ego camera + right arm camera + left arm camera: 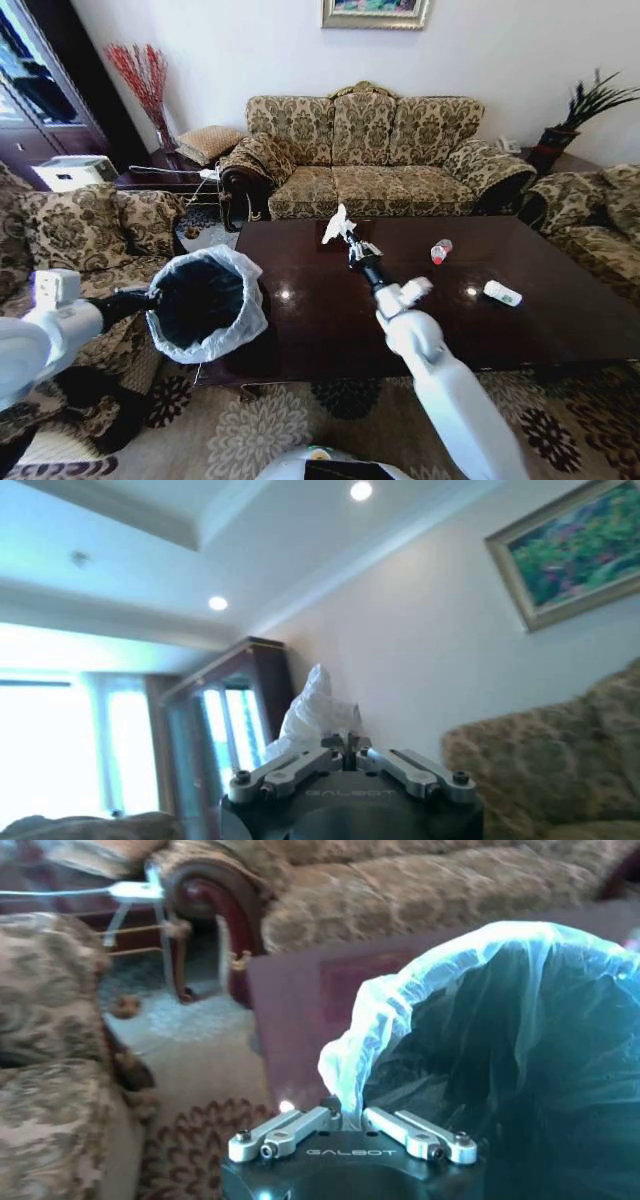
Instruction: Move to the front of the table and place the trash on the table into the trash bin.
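My right gripper (348,238) is raised above the middle of the dark glossy table (330,320), shut on a crumpled white paper (335,225); the same crumpled paper (312,712) sticks up from between my right gripper (345,742). My left gripper (150,296) is shut on the rim of the trash bin (205,300), a black bin with a whitish bag, held up at the table's left end. The bag-lined trash bin (500,1035) sits in my left gripper (345,1104). A small clear bottle with a red cap (440,251) and a white-green carton (502,293) lie on the table's right half.
A patterned sofa (370,150) stands behind the table, armchairs flank it at the left (80,240) and right (600,220). A side table with a vase of red twigs (145,85) is at the back left. Patterned carpet (300,430) lies in front.
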